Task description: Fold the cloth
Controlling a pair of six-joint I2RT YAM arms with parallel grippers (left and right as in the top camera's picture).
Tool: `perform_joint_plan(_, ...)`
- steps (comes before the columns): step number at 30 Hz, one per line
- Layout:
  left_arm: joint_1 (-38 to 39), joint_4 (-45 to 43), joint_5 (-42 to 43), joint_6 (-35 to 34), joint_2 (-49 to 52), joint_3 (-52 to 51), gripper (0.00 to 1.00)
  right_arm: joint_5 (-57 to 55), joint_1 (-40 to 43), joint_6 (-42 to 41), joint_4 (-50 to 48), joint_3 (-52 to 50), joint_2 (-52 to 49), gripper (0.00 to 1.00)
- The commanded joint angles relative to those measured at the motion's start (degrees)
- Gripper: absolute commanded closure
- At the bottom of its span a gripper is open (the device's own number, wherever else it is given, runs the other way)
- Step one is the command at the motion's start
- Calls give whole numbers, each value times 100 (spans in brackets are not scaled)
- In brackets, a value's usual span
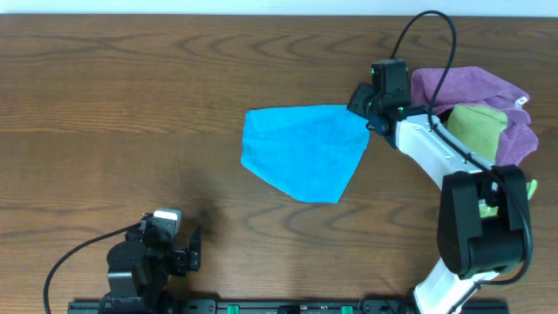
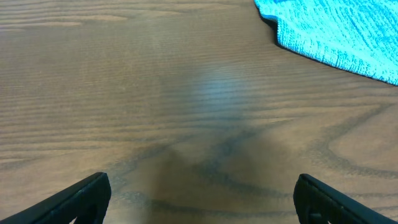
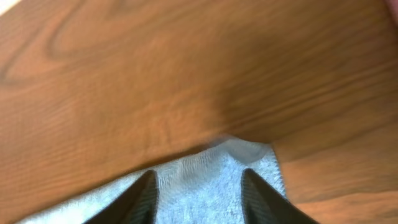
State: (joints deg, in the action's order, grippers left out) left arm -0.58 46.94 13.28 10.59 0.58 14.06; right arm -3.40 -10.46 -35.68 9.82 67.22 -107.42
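Left gripper [image 2: 202,183]: spread wide over bare wood at the near left, well apart from the cloth [image 1: 305,148]
Left arm: folded low on its base by the table's [image 1: 131,105] near edge, wrist camera looking across the wood to the cloth's near left edge
Cloth: flat in the middle of the table, a rough fan shape narrowing toward the near side; it looks like a single layer, no fold made yet
Right gripper [image 1: 370,120]: raised over the cloth's far right corner, fingers [image 3: 144,196] part spread, the corner lying flat beneath them; no pinch shows
Right arm: forearm slants from the near right base up and left, wrist pitched down toward the corner
Step in hand: by my judgement, just let go of that corner, moving on to the cloth's near right edge for the first fold
Doing it well: close low so both pads catch that edge and not bare wood, lift only enough to free the edge, then carry it across to the opposite edge, keeping the edges lined up
Purple cloth [image 1: 462,87] and green cloth [image 1: 478,126]: heaped just right of the gripper; the lift should stay clear of them
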Motion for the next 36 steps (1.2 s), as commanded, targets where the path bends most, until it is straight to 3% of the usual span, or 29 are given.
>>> perform_joint_plan(1,28,254,-33,120,-37,-85,5,-433,70,-92,-15,28,-48,45)
perform_joint_plan(6,28,256,-33,122,-37,-85,5,-114,70,-94,608,28,188,38)
perform_joint_plan(14,28,256,-33,120,-37,-85,5,520,63,-221,3534,28,1078,41)
perform_joint_plan(17,28,254,-33,120,-37,-85,5,564,63,-120,4061,-55,1029,40)
perform_joint_plan(24,28,254,-33,120,-37,-85,5,1187,66,17,3604,-640,979,40)
perform_joint_plan(36,28,254,-33,120,-37,-85,5,1880,68,-46,2013,-1869,979,42)
